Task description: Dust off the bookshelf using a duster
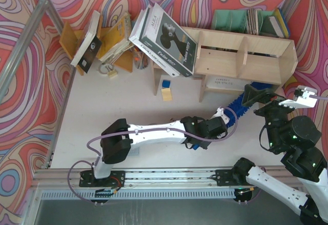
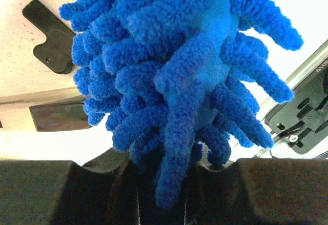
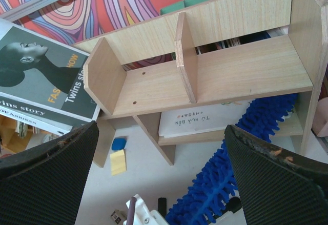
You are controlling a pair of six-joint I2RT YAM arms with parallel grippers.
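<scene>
Top view: the left gripper is clamped on the duster at its handle end. The head reaches into the lower tier of the bookshelf.

Left wrist view: the pile looks soft and light and likely flexes. The stiffer handle is the place to grip.

Right wrist view: the right gripper holds nothing, jaws wide apart.

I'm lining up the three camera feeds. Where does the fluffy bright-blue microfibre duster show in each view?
Top external: fluffy bright-blue microfibre duster right of centre, slanting up toward the pale plywood bookshelf.
Left wrist: fills the upper middle, seen close up.
Right wrist: lower right, its tip reaching into the lower tier.
Shared landmark: the bookshelf, clear in the top and right wrist views only.
</scene>
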